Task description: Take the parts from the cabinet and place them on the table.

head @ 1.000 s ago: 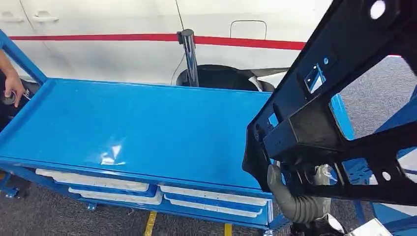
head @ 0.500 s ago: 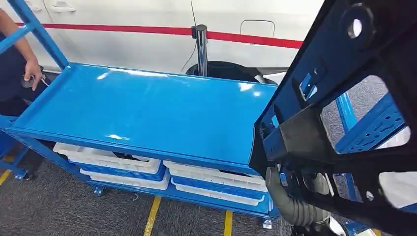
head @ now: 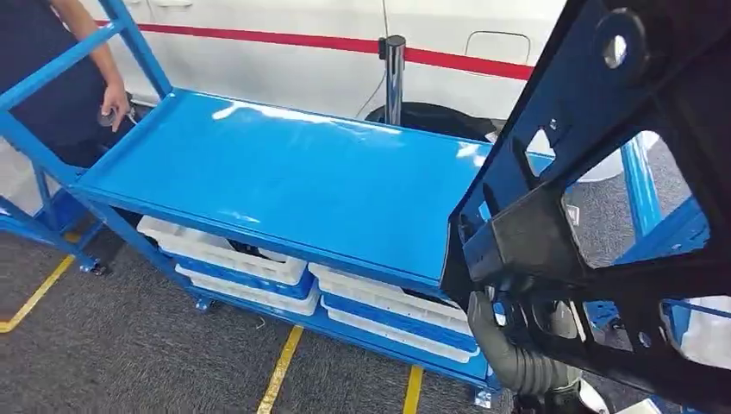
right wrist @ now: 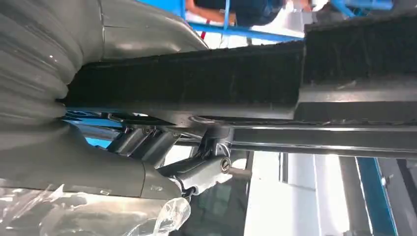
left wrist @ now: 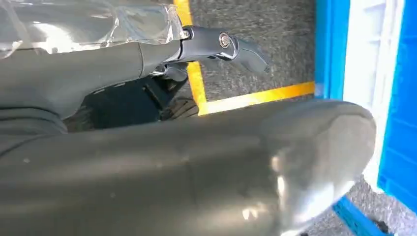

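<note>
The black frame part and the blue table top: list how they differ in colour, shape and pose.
The black frame part is matt black; the blue table top is glossy blue. The part is pierced by cut-outs and holes; the table top is one unbroken sheet. The part stands tilted in the right hand; the table top lies flat. Both look rigid.

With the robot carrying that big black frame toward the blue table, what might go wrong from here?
The large black metal frame hangs from the right robot hand at its lower edge, so it might tip or slip. Its corner is near the blue metal table rim and might strike it. The person stands at the table's far end.
</note>
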